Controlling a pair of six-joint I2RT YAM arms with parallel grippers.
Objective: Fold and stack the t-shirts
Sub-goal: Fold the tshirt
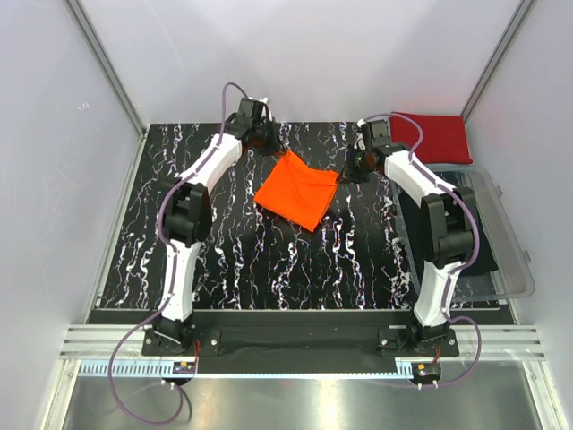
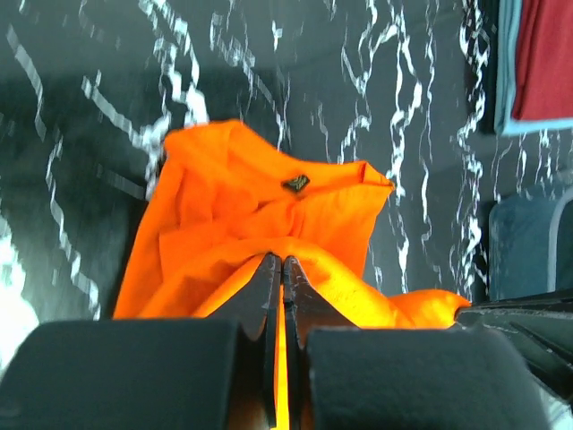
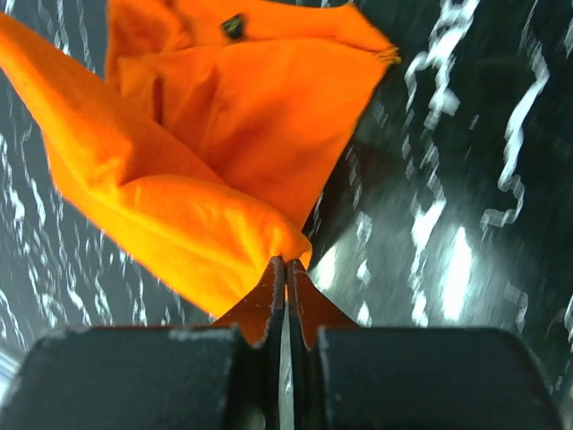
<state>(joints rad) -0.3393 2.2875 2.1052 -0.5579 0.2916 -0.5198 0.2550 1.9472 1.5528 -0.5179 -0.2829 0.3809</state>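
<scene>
The bright orange t-shirt (image 1: 298, 190) hangs as a folded, diamond-shaped sheet over the middle of the black marbled table. My left gripper (image 1: 271, 141) is shut on its far left corner; in the left wrist view the cloth (image 2: 260, 215) bunches over the closed gripper (image 2: 282, 262). My right gripper (image 1: 345, 172) is shut on its right corner; in the right wrist view the cloth (image 3: 224, 134) spreads from the closed gripper (image 3: 286, 264). The deep red t-shirt (image 1: 436, 136) lies folded at the far right corner and also shows in the left wrist view (image 2: 546, 58).
A clear plastic bin (image 1: 501, 242) with dark cloth inside stands at the table's right edge, beside the right arm. White walls with metal posts enclose the table on three sides.
</scene>
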